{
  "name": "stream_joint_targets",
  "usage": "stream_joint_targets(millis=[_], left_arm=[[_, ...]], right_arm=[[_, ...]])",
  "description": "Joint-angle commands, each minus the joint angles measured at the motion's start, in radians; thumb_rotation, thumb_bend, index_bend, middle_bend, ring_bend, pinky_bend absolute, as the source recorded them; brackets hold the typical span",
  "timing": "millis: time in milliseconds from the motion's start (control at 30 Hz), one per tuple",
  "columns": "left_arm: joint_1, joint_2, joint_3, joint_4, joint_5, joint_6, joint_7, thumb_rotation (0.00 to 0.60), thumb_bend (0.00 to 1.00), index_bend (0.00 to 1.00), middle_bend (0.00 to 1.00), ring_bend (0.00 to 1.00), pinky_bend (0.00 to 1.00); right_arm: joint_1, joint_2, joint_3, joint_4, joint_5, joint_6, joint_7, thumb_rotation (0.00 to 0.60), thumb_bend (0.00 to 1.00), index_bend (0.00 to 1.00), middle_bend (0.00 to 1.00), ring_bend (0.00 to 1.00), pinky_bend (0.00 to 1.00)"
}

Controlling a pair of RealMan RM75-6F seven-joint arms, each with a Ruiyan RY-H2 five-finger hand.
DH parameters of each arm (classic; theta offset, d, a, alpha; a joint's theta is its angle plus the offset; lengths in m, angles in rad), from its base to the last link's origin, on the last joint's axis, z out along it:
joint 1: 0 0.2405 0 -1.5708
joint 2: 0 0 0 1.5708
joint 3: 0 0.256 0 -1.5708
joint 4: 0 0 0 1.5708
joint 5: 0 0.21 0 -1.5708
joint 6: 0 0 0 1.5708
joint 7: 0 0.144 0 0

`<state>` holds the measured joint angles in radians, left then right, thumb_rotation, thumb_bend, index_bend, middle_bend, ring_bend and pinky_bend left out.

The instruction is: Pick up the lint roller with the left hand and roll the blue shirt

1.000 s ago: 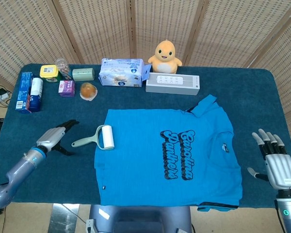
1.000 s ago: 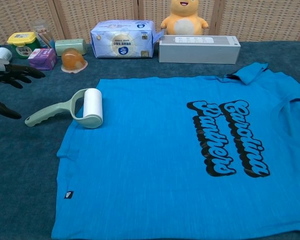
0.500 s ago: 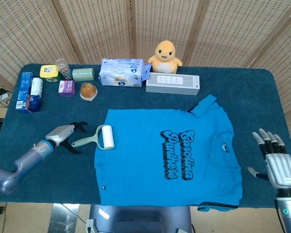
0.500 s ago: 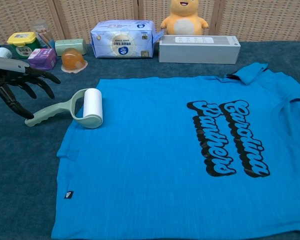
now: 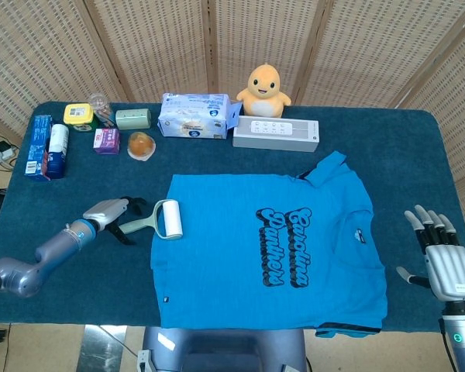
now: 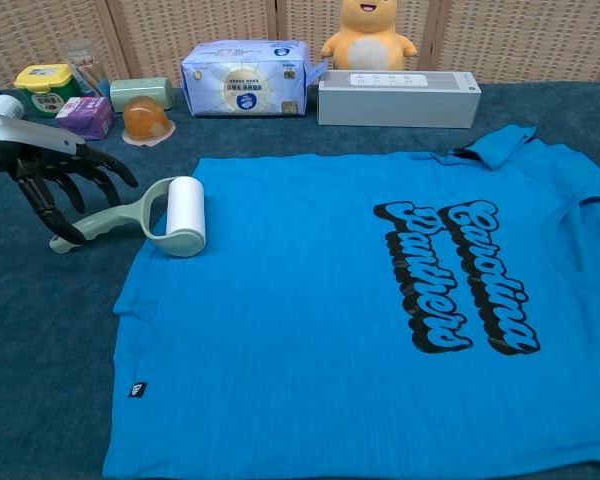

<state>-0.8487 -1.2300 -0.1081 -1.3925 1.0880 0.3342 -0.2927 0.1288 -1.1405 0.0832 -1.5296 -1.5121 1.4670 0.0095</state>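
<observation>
Left hand point(image 6: 55, 180) positioned at lint roller point(image 6: 140, 220) handle, fingers spread, nothing gripped.
The roller is laid at the left edge of the blue shirt point(image 5: 267, 248), head on the fabric, handle on the table point(image 5: 418, 155); the right hand point(image 5: 442, 260) is held open near the right edge, fingers apart.

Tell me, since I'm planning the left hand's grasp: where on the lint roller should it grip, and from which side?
Grip the lint roller by its green handle, coming from above on the left, where the left hand already hovers with fingers spread. The handle lies flat on the table, pointing away from the blue shirt; the white roll should probably stay untouched.
</observation>
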Motion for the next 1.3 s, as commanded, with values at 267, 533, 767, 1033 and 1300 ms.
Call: stream_joint_targets(millis=[267, 533, 767, 1033, 1300], left_arm=[[-0.043, -0.02, 0.031, -0.038, -0.077, 0.008, 0.056, 0.6, 0.05, 0.13, 0.26, 0.09, 0.29], [-0.046, -0.058, 0.057, -0.053, -0.128, 0.068, 0.097, 0.6, 0.1, 0.18, 0.35, 0.18, 0.37], [-0.022, -0.09, 0.052, -0.06, -0.118, 0.132, 0.108, 0.6, 0.27, 0.21, 0.44, 0.24, 0.47], [0.004, -0.124, 0.038, -0.048, -0.069, 0.181, 0.107, 0.6, 0.46, 0.26, 0.53, 0.31, 0.52], [0.011, -0.14, 0.038, -0.042, -0.074, 0.212, 0.138, 0.6, 0.64, 0.32, 0.6, 0.37, 0.57]], right_arm=[[0.0, 0.007, 0.001, -0.004, 0.002, 0.0, 0.013, 0.6, 0.0, 0.06, 0.0, 0.0, 0.0], [-0.002, 0.008, 0.001, -0.006, -0.001, 0.004, 0.013, 0.6, 0.0, 0.06, 0.0, 0.0, 0.0], [-0.002, 0.008, 0.0, -0.007, -0.001, 0.003, 0.012, 0.6, 0.0, 0.06, 0.0, 0.0, 0.0], [-0.001, 0.006, 0.0, -0.005, 0.001, 0.0, 0.007, 0.6, 0.0, 0.06, 0.0, 0.0, 0.0], [0.0, 0.005, 0.0, -0.005, 0.003, -0.002, 0.008, 0.6, 0.0, 0.06, 0.0, 0.0, 0.0]])
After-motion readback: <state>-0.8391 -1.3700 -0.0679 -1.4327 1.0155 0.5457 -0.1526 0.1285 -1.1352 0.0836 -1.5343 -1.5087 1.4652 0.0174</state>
